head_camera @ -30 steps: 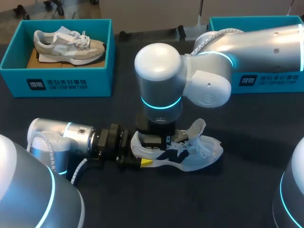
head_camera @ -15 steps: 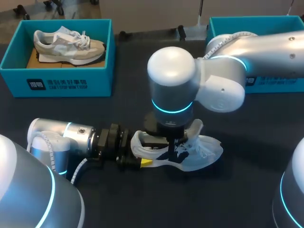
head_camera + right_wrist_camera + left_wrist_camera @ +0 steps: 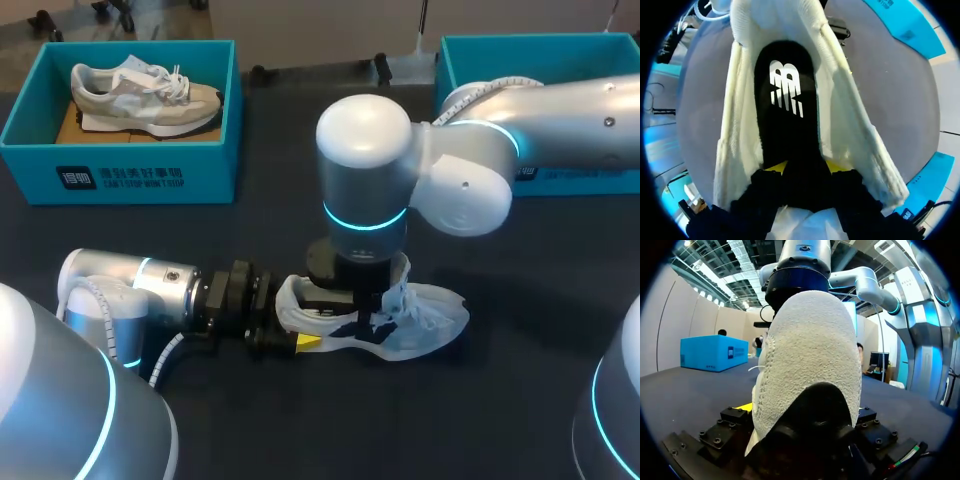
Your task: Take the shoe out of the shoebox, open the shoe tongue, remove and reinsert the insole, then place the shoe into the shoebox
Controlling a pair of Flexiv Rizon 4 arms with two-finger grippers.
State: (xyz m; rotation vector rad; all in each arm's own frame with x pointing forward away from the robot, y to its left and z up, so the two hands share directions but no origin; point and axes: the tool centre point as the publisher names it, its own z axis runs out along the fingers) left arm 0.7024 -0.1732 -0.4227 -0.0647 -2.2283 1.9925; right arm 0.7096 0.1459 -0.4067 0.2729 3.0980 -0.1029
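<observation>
Since a second ago the right arm has slid from over the heel toward the laces of the white shoe, and the tongue that stood up is now lower, mostly hidden under the wrist. The white shoe lies on its sole on the dark counter, toe toward the right. The left claw is clamped on the heel from behind. The right claw reaches down into the shoe's opening, its yellow tips opening to either side of the black insole. The right arm's bulky wrist blocks most of the shoe's middle from above. A teal left shoebox at the far left holds a grey shoe. A teal right shoebox sits far right, partly behind the arm.
</observation>
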